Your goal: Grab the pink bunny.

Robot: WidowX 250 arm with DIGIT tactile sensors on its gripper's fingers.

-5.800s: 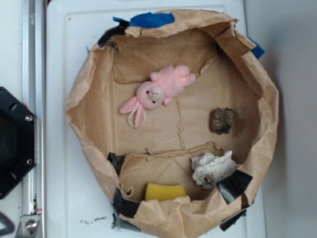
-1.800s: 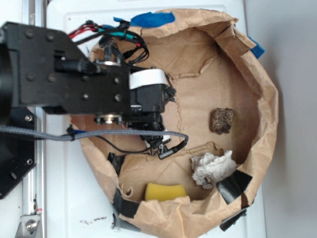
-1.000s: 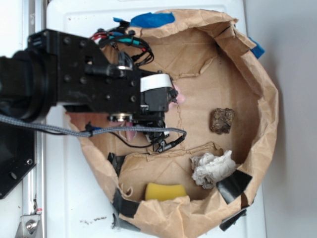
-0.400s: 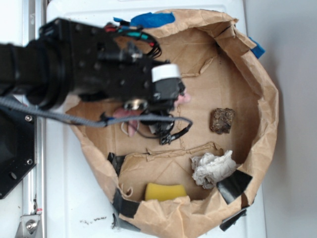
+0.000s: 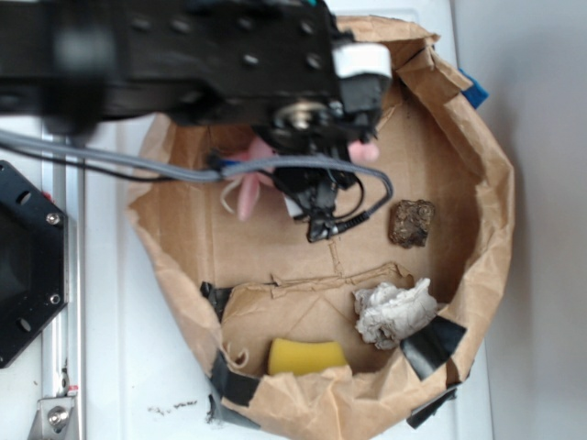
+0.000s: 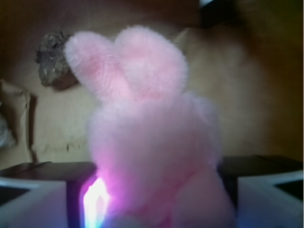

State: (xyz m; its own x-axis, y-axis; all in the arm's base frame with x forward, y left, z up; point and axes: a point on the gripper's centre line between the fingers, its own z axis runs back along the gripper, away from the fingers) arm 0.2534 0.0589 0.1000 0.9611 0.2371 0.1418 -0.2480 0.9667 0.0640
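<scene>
The pink bunny fills the wrist view, its fluffy body squeezed between the two fingers of my gripper, which is shut on it. From the exterior view the black arm covers most of it. Only a pink-and-white ear hanging below the arm and a pink foot at its right edge show. The bunny hangs clear of the bag's brown floor. My gripper's jaws are hidden under the wrist in the exterior view.
The crumpled brown paper bag forms a walled bowl on the white table. Inside lie a dark brown lump, a white wadded tissue and a yellow sponge. A black base plate sits at the left.
The arm has come in over the bunny, shut on it and moved up and to the right in the view, carrying it off its spot on the bag floor.
</scene>
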